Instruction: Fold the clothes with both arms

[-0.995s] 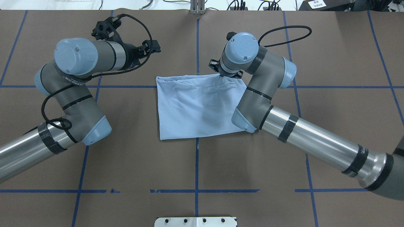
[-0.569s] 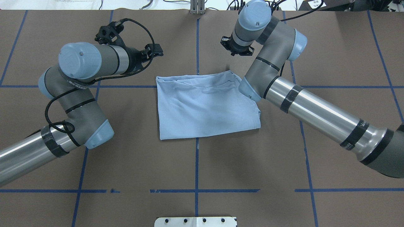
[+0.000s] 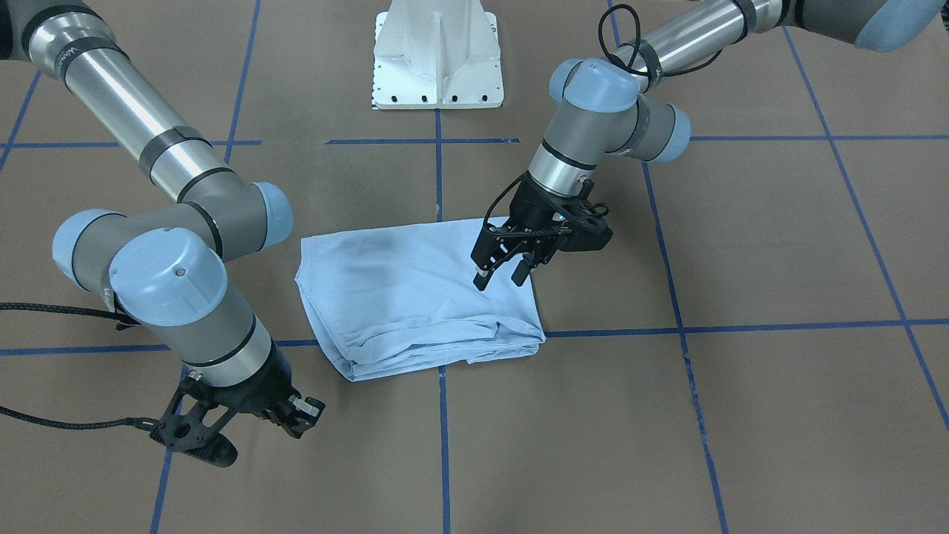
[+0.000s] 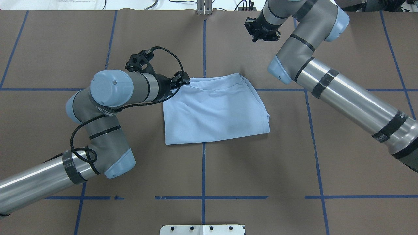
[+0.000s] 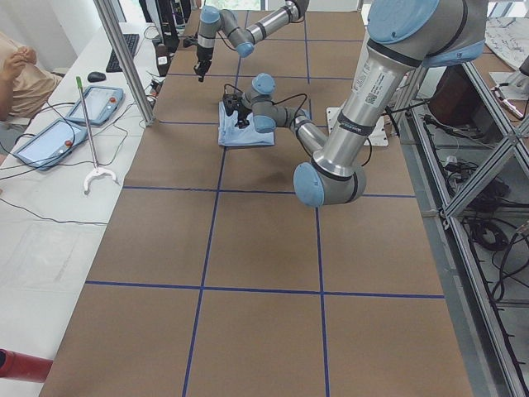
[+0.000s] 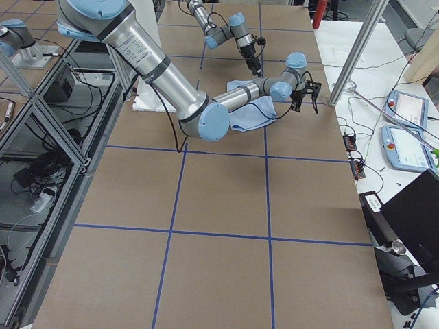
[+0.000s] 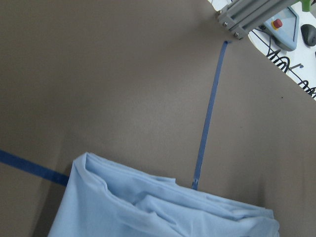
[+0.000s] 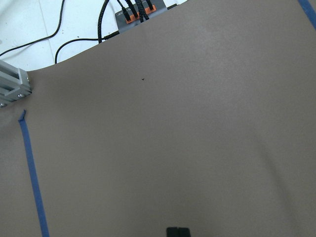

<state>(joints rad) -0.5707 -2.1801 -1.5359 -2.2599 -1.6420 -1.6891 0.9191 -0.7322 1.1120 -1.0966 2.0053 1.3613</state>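
The light blue T-shirt (image 4: 212, 111) lies folded into a rough rectangle at the table's middle; its print and neck label are hidden. It also shows in the front view (image 3: 400, 297) and in the left wrist view (image 7: 163, 207). My left gripper (image 4: 184, 81) is open and hovers at the shirt's far left corner, with both fingers spread just over the cloth in the front view (image 3: 502, 278). My right gripper (image 4: 263, 32) hangs clear of the shirt near the table's far edge. Its fingertips (image 8: 178, 232) show pressed together over bare table.
The white pedestal base (image 3: 437, 59) stands at the robot's side of the table. Blue tape lines (image 4: 203, 169) cross the brown table cover. An aluminium post (image 4: 204, 8) stands at the far edge. A white bench with tablets (image 5: 50, 132) and cables runs beyond it.
My left gripper has swung in from the far left to the shirt's far left corner. My right gripper has left the shirt's far right corner and moved to the table's far edge.
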